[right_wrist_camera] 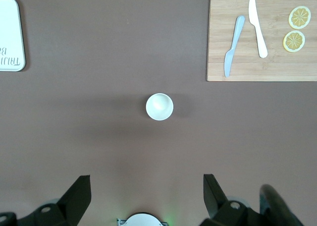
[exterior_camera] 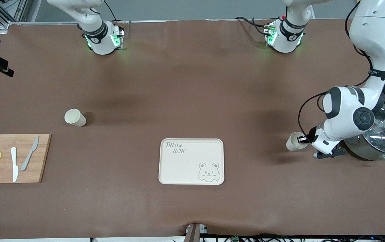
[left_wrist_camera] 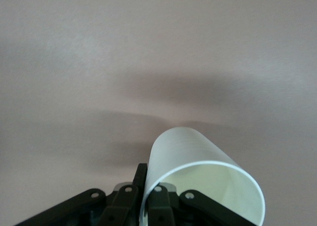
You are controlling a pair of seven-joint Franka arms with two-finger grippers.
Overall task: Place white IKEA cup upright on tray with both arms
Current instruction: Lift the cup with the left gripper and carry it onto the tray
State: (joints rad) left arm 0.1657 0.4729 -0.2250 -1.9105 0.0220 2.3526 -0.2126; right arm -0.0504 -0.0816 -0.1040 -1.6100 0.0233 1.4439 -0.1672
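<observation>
While the left pincer (exterior_camera: 302, 139) pinches a smooth white cup's (exterior_camera: 293, 142) rim, right pincer (right_wrist_camera: 143, 194) spread, flat cream tray (exterior_camera: 165, 168)

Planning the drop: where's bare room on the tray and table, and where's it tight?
The tray holds nothing. Wide bare table runs between it and the cutting board, and between it and the arm bases. Tight at the left arm's end: the left end effector, shut on a cup, works beside the pot. Another cup stands near the board.

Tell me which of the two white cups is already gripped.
The cup beside the pot, at the left arm's end: the left gripper is shut on its rim. The other cup stands free.
</observation>
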